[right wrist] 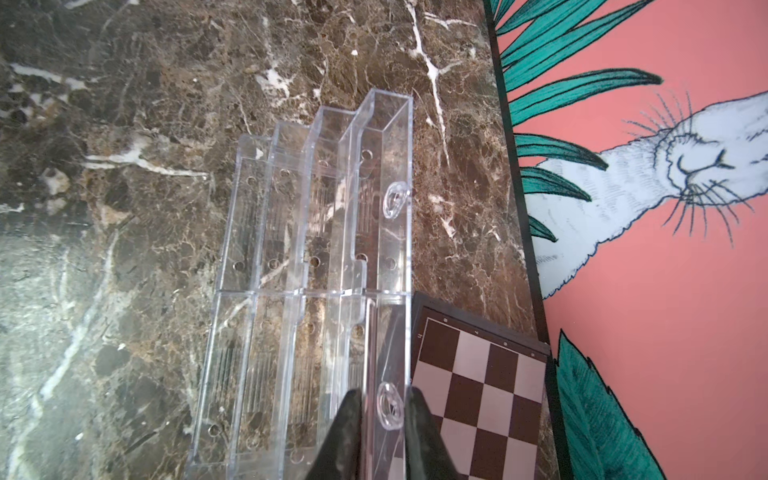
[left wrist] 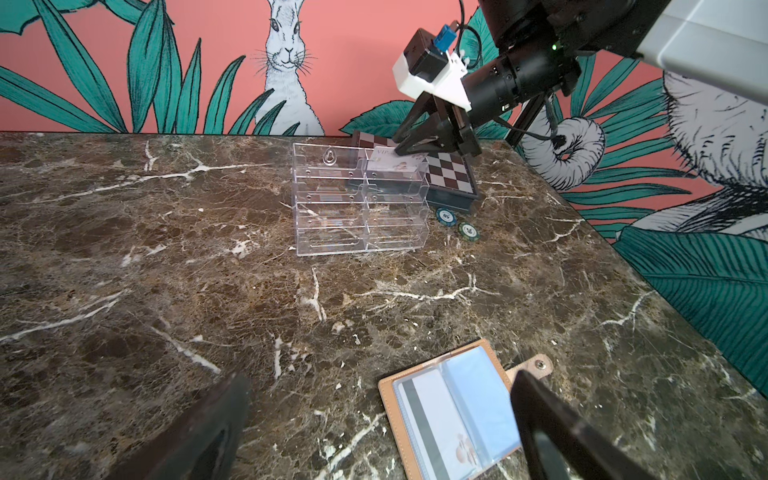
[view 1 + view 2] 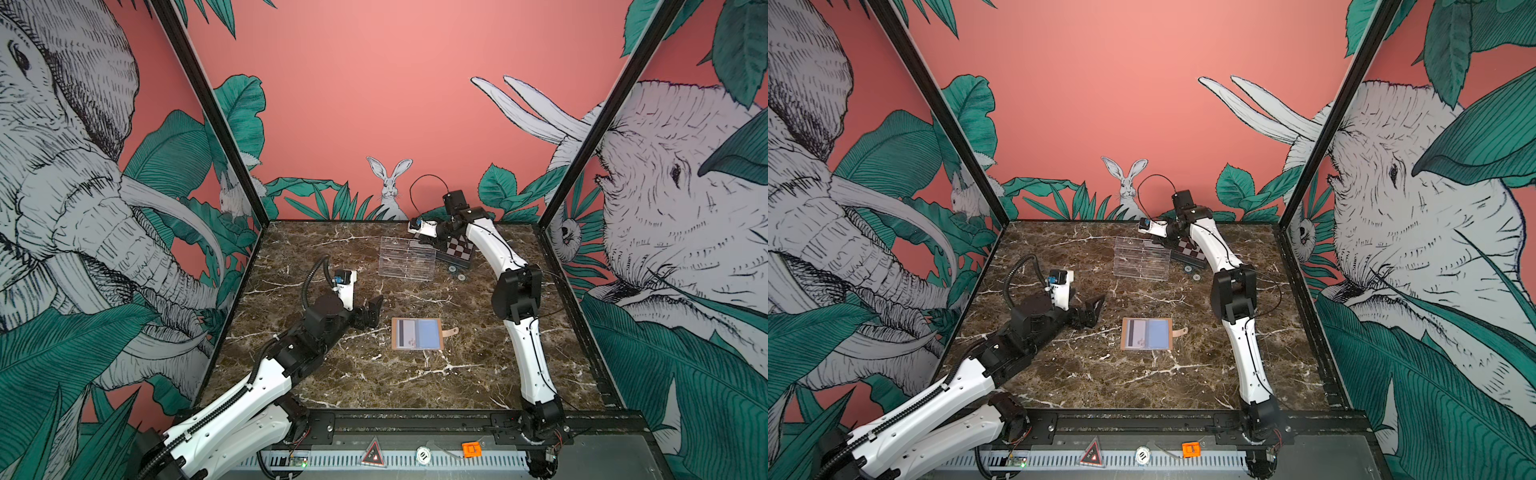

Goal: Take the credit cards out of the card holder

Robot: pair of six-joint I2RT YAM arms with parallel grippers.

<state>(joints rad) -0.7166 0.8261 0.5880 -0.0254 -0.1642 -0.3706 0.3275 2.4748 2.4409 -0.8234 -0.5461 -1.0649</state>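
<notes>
One credit card (image 3: pixel 405 332) sits in the open card holder (image 3: pixel 417 334).

In both top views the card holder (image 3: pixel 1146 334) lies flat on the table (image 3: pixel 332 374). The left tool (image 3: pixel 370 311) hangs released just beside it, and the right tool (image 3: pixel 420 240) is well behind it at the clear tray (image 3: pixel 407 259). The left wrist view shows the left tool (image 2: pixel 380 380) spread wide above the holder, and a second card (image 2: pixel 392 162) standing in the tray's back pocket. The right wrist view shows the right tool (image 1: pixel 382 395) with its jaws slightly parted astride that card's edge.
</notes>
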